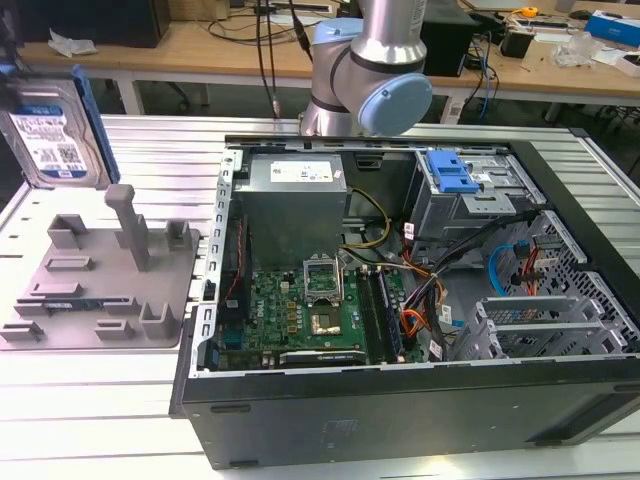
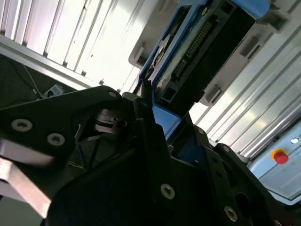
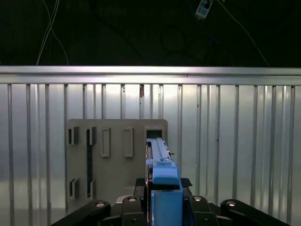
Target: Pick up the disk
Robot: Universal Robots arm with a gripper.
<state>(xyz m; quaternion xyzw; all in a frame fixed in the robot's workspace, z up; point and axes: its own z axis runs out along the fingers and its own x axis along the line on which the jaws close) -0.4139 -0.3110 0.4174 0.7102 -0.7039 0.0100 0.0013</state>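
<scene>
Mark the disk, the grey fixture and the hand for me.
disk (image 1: 48,135), exterior view, on its label.
fixture (image 1: 100,290), exterior view, on its flat base.
hand (image 3: 164,200), first wrist view, between its fingertips, shut on the disk.

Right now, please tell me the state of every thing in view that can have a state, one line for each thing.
disk: lifted clear above the grey fixture, standing on edge, label facing the exterior view.
gripper: shut on the disk, clamping its blue-railed end.
grey fixture: lying flat on the slatted table, posts upright, nothing resting in it.
computer case: side panel off, motherboard and cables exposed.
blue drive-bay latch: in place on the drive cage inside the case.
</scene>
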